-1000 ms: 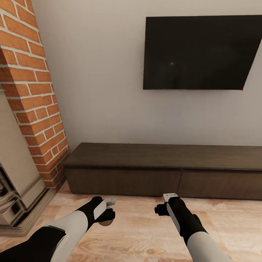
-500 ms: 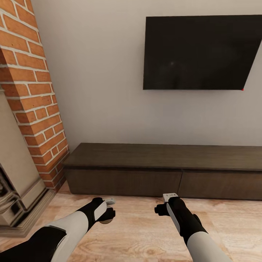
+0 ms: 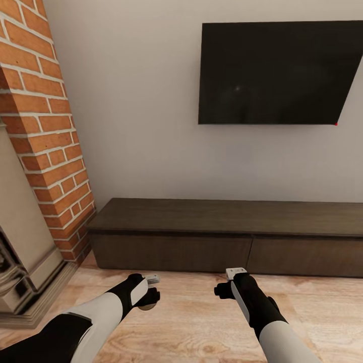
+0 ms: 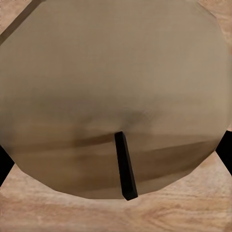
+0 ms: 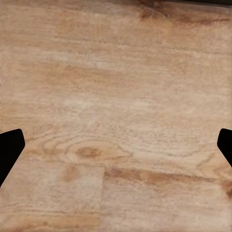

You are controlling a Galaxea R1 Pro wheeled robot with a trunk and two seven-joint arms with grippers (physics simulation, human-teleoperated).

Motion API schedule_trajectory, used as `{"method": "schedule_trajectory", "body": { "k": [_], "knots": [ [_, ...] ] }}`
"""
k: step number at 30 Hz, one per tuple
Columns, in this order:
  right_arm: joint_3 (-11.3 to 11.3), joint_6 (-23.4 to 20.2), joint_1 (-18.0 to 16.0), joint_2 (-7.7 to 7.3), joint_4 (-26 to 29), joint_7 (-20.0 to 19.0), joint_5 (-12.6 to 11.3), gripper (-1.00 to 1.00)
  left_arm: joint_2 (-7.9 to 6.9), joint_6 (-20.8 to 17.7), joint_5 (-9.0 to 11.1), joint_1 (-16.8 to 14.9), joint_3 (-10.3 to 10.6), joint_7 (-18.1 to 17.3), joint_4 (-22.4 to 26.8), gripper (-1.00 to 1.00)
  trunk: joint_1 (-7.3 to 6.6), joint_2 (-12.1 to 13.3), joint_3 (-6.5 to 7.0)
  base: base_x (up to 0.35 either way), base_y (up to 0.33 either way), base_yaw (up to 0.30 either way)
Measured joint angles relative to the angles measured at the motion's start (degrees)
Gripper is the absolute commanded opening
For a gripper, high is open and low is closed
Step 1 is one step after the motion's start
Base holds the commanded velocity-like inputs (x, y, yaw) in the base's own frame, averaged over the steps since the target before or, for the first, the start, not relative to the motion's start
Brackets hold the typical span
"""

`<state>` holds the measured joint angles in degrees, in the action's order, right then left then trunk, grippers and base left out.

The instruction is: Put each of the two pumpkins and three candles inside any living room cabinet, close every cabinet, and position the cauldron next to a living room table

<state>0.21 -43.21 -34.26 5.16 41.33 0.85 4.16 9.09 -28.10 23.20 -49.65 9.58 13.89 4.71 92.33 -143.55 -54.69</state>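
My left gripper (image 3: 149,296) hangs low over the plank floor, shut on a candle (image 3: 147,305). In the left wrist view the candle's (image 4: 116,92) beige-grey top and dark wick sit close to the camera, between the dark fingertips (image 4: 4,162). The right gripper (image 3: 228,285) hovers over bare floor, open with nothing between its fingertips (image 5: 9,145). Just ahead of both arms, the long low dark-brown cabinet (image 3: 227,227) stands against the wall with its drawer fronts shut.
A brick fireplace (image 3: 45,126) with a stone hearth (image 3: 30,287) stands at the left, close to my left arm. A black TV (image 3: 277,73) hangs on the wall above the cabinet. Light wood floor (image 3: 201,322) lies between me and the cabinet.
The left gripper with the candle has edged slightly up and forward. The right arm has not moved.
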Motion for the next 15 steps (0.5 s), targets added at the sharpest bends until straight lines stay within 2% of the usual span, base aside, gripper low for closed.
{"method": "schedule_trajectory", "body": {
  "k": [13,15],
  "knots": [
    [-0.08,0.0,0.0,-0.05,0.0,-0.03,-0.05,1.0,-0.04,0.09,0.14,0.0,-0.06,0.04,0.76,-1.0,0.0,0.0,0.0,0.0,0.0,0.0],
    [-0.12,0.0,-0.02,-0.08,0.0,-0.08,-0.08,1.0,-0.07,-0.07,0.17,-0.02,-0.1,-0.25,2.74,-1.0,0.0,0.0,0.01,0.0,0.0,0.0]
  ]
}}
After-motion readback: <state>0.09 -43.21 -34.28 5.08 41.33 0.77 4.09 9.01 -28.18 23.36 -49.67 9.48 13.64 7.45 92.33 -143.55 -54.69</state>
